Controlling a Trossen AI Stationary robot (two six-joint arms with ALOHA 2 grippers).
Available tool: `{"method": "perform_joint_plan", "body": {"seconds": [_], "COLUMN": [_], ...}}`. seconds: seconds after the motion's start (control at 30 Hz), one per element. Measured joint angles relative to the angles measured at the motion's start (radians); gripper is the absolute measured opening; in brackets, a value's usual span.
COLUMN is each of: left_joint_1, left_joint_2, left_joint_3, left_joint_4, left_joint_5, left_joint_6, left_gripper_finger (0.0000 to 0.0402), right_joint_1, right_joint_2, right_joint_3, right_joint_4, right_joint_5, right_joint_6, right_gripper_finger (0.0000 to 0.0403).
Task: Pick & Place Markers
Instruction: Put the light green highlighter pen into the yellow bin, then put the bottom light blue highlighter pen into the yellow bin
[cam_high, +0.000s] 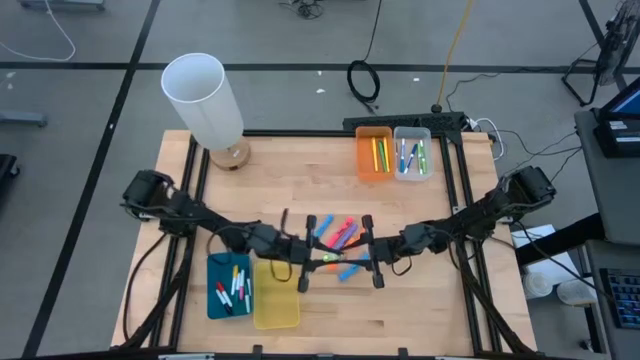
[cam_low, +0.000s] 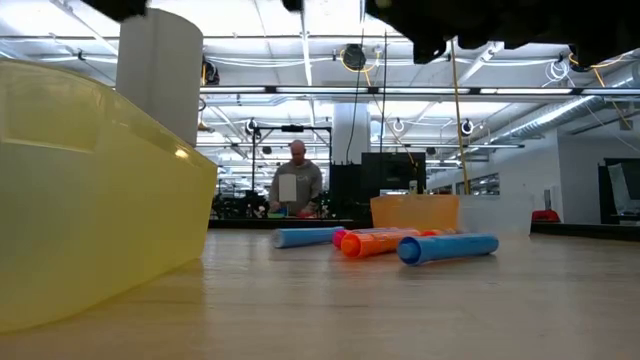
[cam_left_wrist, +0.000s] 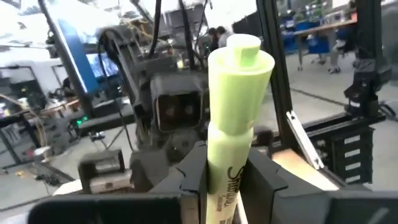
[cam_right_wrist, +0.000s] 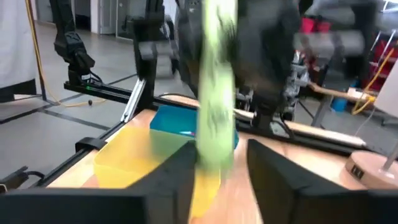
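While the green highlighter (cam_left_wrist: 233, 118) passes between arms above the table (cam_high: 420, 310), just beside the yellow bin (cam_high: 275, 300), the risk is a drop: one grip loosening before the other is secure. Left end effector (cam_left_wrist: 225, 177) is clamped on the barrel. Right end effector (cam_right_wrist: 217, 168) stands parted, the barrel against one finger.

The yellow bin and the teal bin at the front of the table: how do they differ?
The yellow bin looks empty, while the teal bin holds several thin white-bodied markers. The yellow bin lies nearer the table's middle; the teal bin sits farther toward the left arm's side. The yellow one reaches closer to the front edge. Both are flat rectangular plastic bins, standing side by side.
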Motion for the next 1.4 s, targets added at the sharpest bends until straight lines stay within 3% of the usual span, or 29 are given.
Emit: {"method": "perform_joint_plan", "body": {"seconds": [0.13,0.27,0.4,0.47,0.57,0.67,0.83,1.13,1.4], "left_joint_1": [-0.072,-0.165,-0.296,-0.358,-0.426,-0.470,-0.495,-0.485,-0.446], "left_joint_2": [-0.115,-0.261,-0.300,-0.299,-0.283,-0.258,-0.217,-0.173,-0.175], "left_joint_3": [0.000,0.001,0.001,0.000,0.000,-0.002,0.000,0.000,0.000], "left_joint_4": [-0.186,-0.518,-0.882,-1.022,-1.165,-1.261,-1.266,-1.260,-1.214], "left_joint_5": [-0.190,-0.415,-0.610,-0.635,-0.543,-0.483,-0.433,-0.427,-0.487], "left_joint_6": [-0.109,-0.466,-0.881,-1.106,-1.415,-1.570,-1.649,-1.613,-1.442], "left_gripper_finger": [0.0063,0.0063,0.0063,0.0063,0.0063,0.0063,0.0068,0.0223,0.0290], "right_joint_1": [-0.001,0.010,0.035,0.044,0.049,0.052,0.052,0.052,0.045], "right_joint_2": [-0.009,-0.034,-0.066,-0.085,-0.108,-0.132,-0.164,-0.174,-0.173], "right_joint_3": [0.000,-0.001,-0.001,-0.001,-0.001,-0.001,-0.001,-0.001,-0.001], "right_joint_4": [-0.054,-0.143,-0.181,-0.185,-0.181,-0.179,-0.188,-0.245,-0.354], "right_joint_5": [0.009,0.110,0.201,0.224,0.236,0.236,0.236,0.236,0.234], "right_joint_6": [0.012,0.037,0.038,0.035,0.016,0.009,0.002,0.011,-0.013], "right_gripper_finger": [0.0183,0.0204,0.0197,0.0191,0.0183,0.0176,0.0171,0.0177,0.0180]}}
